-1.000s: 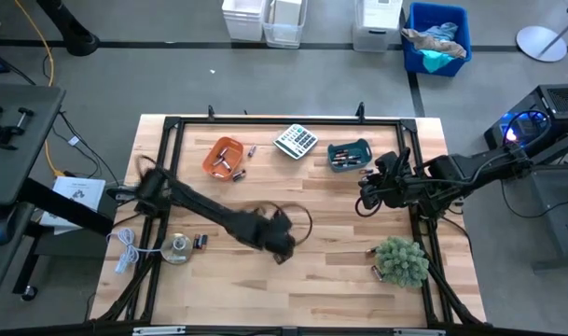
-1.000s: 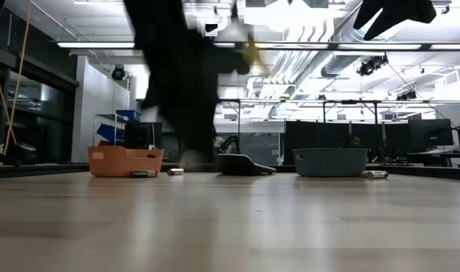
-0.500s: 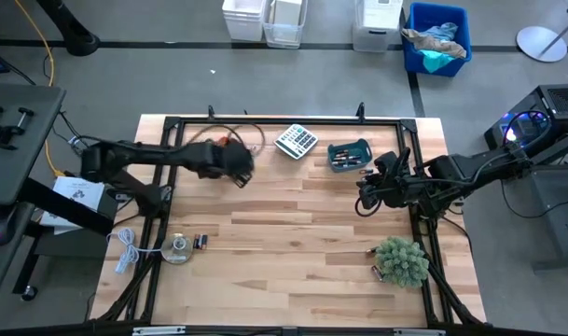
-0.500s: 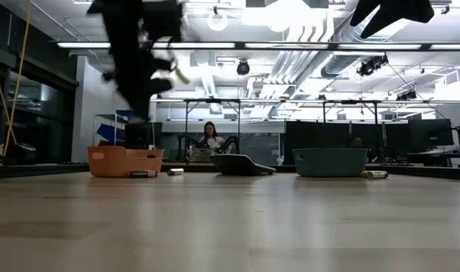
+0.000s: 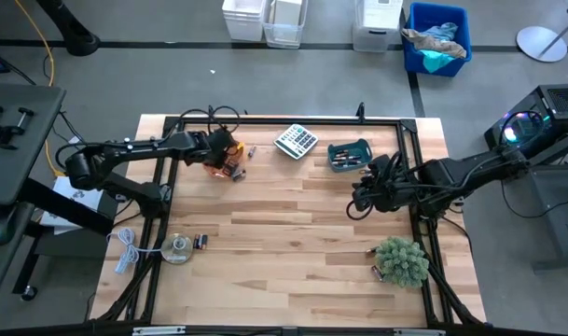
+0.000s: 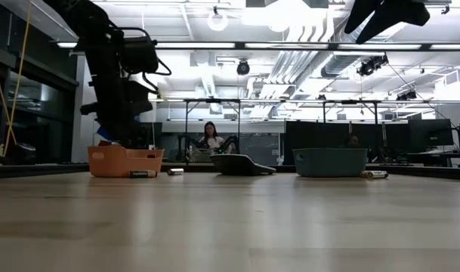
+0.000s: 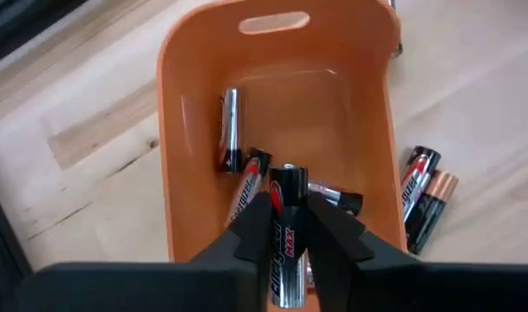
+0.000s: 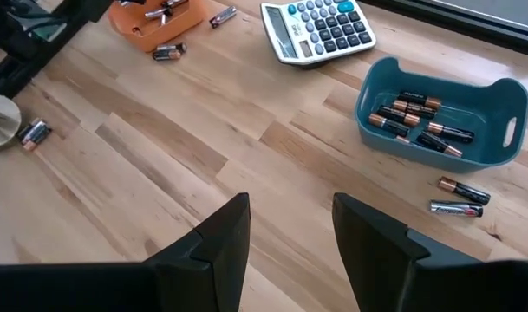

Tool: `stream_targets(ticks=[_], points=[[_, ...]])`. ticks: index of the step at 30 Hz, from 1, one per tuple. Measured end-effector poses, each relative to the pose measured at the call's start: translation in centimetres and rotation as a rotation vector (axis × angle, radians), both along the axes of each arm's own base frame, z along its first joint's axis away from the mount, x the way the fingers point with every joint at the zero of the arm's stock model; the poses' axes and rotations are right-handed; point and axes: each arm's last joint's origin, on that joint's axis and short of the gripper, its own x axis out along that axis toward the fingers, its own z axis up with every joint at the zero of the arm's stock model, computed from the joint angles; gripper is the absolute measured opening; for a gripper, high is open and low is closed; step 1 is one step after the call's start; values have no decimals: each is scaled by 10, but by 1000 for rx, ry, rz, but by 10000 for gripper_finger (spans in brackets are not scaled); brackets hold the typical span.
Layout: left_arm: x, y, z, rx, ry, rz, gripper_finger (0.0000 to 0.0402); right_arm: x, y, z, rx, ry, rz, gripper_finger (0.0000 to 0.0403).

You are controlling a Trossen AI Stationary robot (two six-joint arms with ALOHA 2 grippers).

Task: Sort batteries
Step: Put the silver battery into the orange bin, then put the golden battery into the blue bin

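Observation:
My left gripper [image 7: 287, 227] hangs over the orange bowl [image 7: 187, 130] at the table's far left and is shut on a black battery [image 7: 287, 195]. Several batteries [image 7: 231, 130] lie inside that bowl, and three more [image 7: 424, 198] lie on the wood beside it. The teal bowl [image 8: 498, 139] at the far right holds several batteries [image 8: 420, 121]; two others [image 8: 459, 198] lie on the table next to it. My right gripper [image 8: 290, 225] stands open above the table's right half [image 5: 358, 198], with nothing between its fingers. My left gripper pinches the battery's long body [image 7: 285, 247] between its two fingers [image 7: 253, 232], which come slanting down from above and lie along it. The battery's free end [image 7: 289, 172] sticks out past the fingertips. It hangs clear above the bowl's inside.
A grey calculator [image 5: 296, 140] lies between the two bowls. A round clear disc [image 5: 178, 248] with batteries [image 5: 200, 241] beside it and a white cable [image 5: 125, 250] sit near left. A green plant [image 5: 401, 260] stands near right. A person [image 6: 210, 137] sits beyond the table.
My left gripper has swung from the table's middle near side toward the far left corner, rolling as it went, and now hangs over the orange bowl with the battery still between its fingers.

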Motion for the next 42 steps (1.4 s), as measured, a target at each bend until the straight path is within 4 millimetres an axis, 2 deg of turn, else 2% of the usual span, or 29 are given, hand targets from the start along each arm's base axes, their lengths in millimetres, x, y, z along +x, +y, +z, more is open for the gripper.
stream_targets(ticks=[7,10,13,16,22,27,32,35,38,42], points=[[4,5,8,34,2,-80,177,0,1,0,21,6,12,161],[9,7,19,26,-38,-92,214,0,1,0,21,5,12,161],[18,7,31,-15,-157,-87,236,0,0,0,21,5,11,161],[29,-4,40,-54,-341,-137,243,0,1,0,35,9,19,161],[48,-45,51,7,-692,-205,245,0,2,0,58,15,32,161],[58,-82,47,-47,-815,-266,245,1,-2,-1,58,21,25,161],[63,-112,49,-12,-870,-316,245,7,-16,0,86,49,67,161],[66,-124,58,8,-959,-345,245,18,-25,1,126,23,139,161],[68,-133,68,36,-1058,-359,245,35,-25,-3,212,13,300,161],[69,-138,74,52,-1117,-350,245,54,-3,-27,349,153,500,161]])
